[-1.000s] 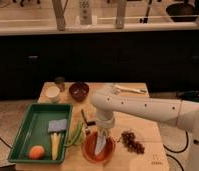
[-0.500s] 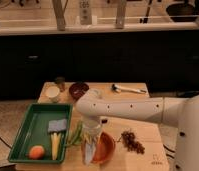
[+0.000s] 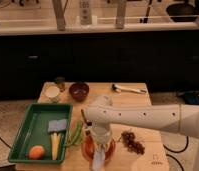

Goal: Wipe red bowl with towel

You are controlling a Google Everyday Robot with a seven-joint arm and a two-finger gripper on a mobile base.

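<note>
A white robot arm reaches in from the right across a wooden worktop (image 3: 105,96), its wrist bent downward so that the tool (image 3: 99,142) points down into the red bowl (image 3: 86,150) near the worktop's front edge. The tip of the tool is clamped on the towel. The towel (image 3: 98,159), a pale strip, hangs directly from the tool, running from the bowl's inside out over its front rim. Only the bowl's orange-red sides show, on either side of the tool. Just right of the tool is a dark cluster of small pieces (image 3: 132,142). Just left of it a green vegetable (image 3: 75,134) lies over the edge of a green tray (image 3: 22,131). The tray holds a grey-blue pad (image 3: 57,125), a yellow item (image 3: 54,145) and an orange fruit (image 3: 36,151). Beyond the tool, towards the back left, stand a dark maroon bowl (image 3: 79,91), a white cup (image 3: 53,93) and a small dark cup (image 3: 59,81). Behind and to the right lies a white-handled utensil (image 3: 129,90).
</note>
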